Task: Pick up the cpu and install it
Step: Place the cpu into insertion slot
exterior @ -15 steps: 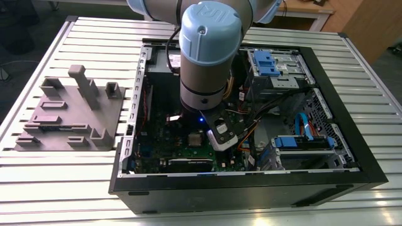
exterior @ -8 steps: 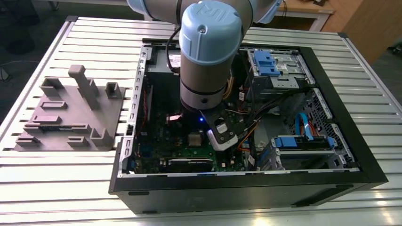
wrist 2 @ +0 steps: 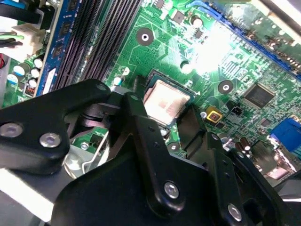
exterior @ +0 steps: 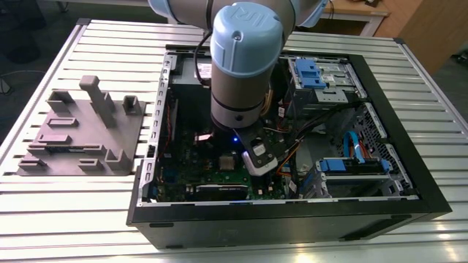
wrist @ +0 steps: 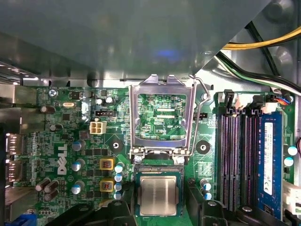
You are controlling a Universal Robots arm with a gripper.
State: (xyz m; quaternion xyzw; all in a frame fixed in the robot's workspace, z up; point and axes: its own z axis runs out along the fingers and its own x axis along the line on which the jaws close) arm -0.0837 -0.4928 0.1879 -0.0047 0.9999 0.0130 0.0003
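Exterior view takes in the slatted table (exterior: 66,224) and the open computer case (exterior: 292,227) lying on it, with the arm (exterior: 245,66) reaching down inside. The landmark is the socket bracket (wrist: 162,84), which the first wrist view shows tipped up and open on the motherboard (wrist: 61,141). The board spreads out on every side of the bracket, and the dark memory slots (wrist: 235,155) run alongside it. The cpu (wrist: 159,195) is held just beside the bracket's hinged end, just over the socket and not yet seated in it. In the second wrist view the gripper (wrist 2: 162,110) hangs low over the chip. Its 2 fingers (wrist: 202,212) are against the cpu's opposite edges, 1 on each side, holding it. By my judgement the picking up is done and the placing is still under way; the bracket is not yet closed over the cpu, so the install is unfinished
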